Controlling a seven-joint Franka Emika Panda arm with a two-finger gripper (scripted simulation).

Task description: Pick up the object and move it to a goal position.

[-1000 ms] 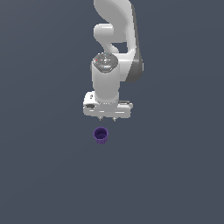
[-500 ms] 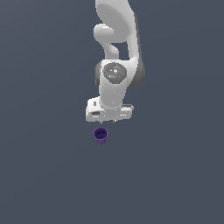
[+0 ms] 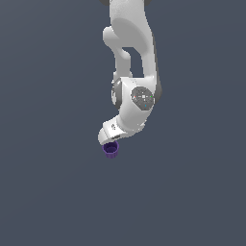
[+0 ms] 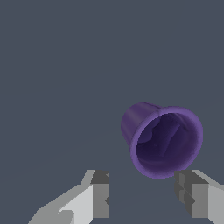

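The object is a small purple cup [image 3: 111, 150] with a hollow top, standing on the flat grey floor just under the white arm's hand. In the wrist view the cup [image 4: 162, 139] fills the middle right, its open mouth towards the camera. My gripper [image 4: 142, 194] is open; its two grey-tipped fingers [image 4: 100, 192] stand apart, just short of the cup and not touching it. In the exterior view the hand [image 3: 111, 134] is turned and its fingers are hidden behind it.
The plain dark grey floor [image 3: 48, 192] lies all around. The white arm [image 3: 129, 57] rises above the cup. No goal marker shows.
The hand has swung round at the wrist and come down closer to the cup. The cup has not moved.
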